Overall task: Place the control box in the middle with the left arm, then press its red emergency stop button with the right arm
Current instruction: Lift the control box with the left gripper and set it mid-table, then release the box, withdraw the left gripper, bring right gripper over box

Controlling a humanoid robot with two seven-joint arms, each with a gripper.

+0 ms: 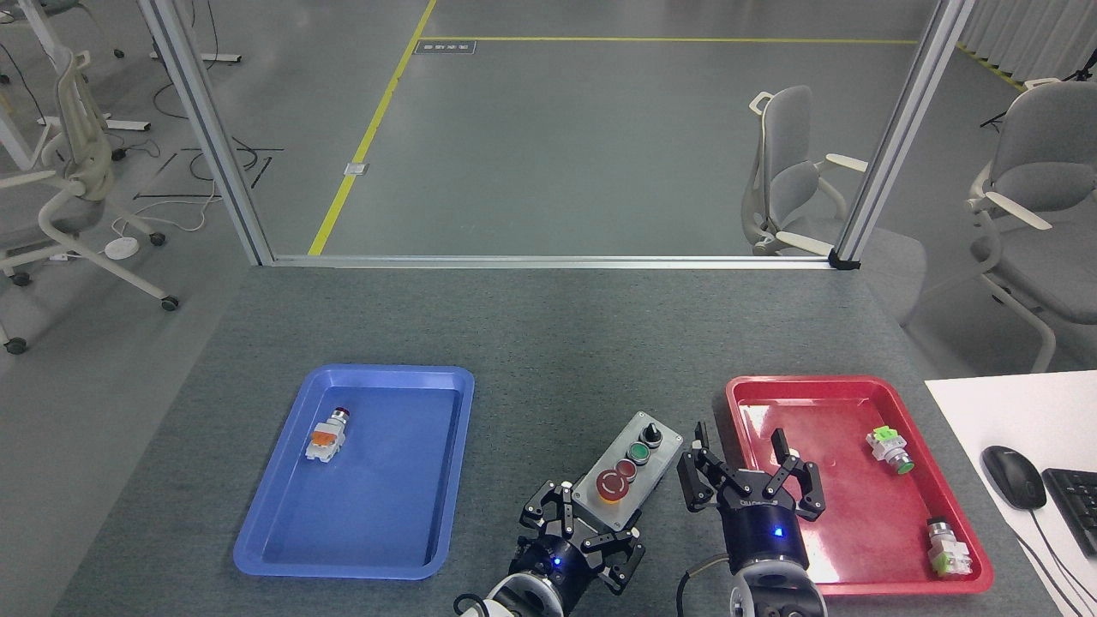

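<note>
Head view: the control box [628, 468] lies on the grey counter [548, 343] between blue tray [360, 476] and red tray [857, 480], its near end grasped by the left end effector [583, 527]. Right end effector [752, 480] spread wide, empty, just beside it.

Bare table [548, 343] lies open between blue tray [283, 548] and red tray [960, 480].

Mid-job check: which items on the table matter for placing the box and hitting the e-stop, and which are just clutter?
Job items:
control box, held by left gripper
red emergency stop button
right gripper, open
bare table middle

Lying about:
blue tray with orange-white part
red tray with two green-tipped parts
mouse
keyboard
</note>
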